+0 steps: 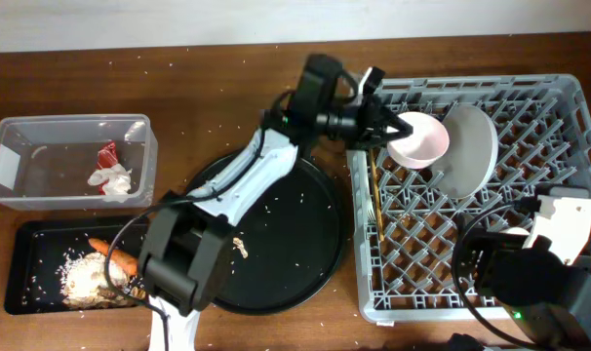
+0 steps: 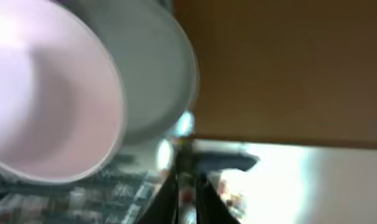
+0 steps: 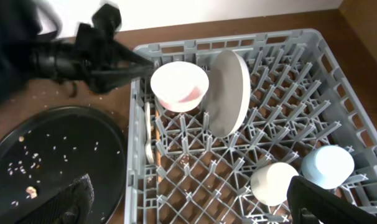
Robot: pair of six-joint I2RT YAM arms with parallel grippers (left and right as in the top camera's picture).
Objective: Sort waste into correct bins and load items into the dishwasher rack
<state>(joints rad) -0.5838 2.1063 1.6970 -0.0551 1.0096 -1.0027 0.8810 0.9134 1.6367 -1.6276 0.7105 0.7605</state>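
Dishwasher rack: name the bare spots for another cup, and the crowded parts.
Free: middle of the grey plastic dishwasher rack, between the white round plate and the cream cup; also its back right corner. Crowded: back left, where the left gripper meets the white bowl.

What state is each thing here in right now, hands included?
bowl: tilted, in rack
plate: upright on edge
clear tub: holds red wrapper, tissue
shallow black tray: holds carrot, rice
round tray: only stray grains
left hand: at bowl's rim, grip unclear
right hand: open, empty
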